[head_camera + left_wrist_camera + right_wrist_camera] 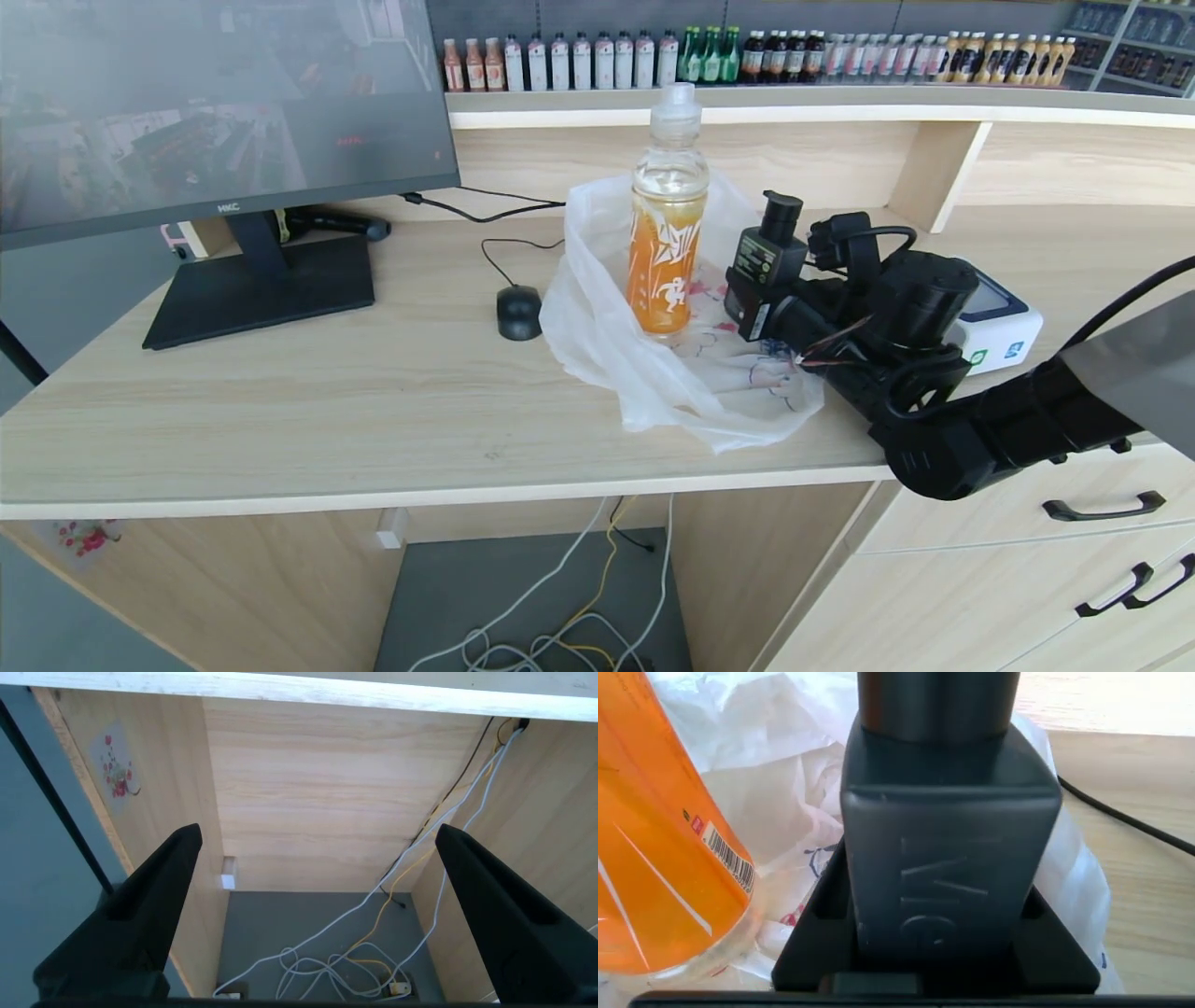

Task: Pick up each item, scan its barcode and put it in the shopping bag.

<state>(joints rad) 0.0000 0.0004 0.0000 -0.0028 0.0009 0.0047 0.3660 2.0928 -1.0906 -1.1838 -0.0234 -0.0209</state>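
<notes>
Desk (280,411): bare wood runs along the front edge, left of the shopping bag (616,355), between the mouse (519,312) and the monitor (215,103) base. The bottle (667,233) stands upright on the bag, right of centre; it has orange contents, a clear cap and a barcode (729,861). The right gripper (794,322), just beside the bottle, is closed on a dark square bottle. The left gripper (318,915) is spread wide and empty below the desk's front edge.

Light wood counter (280,411) bearing a monitor stand (261,289), black mouse (519,312), white shopping bag (588,322) and white terminal (1006,338).
</notes>
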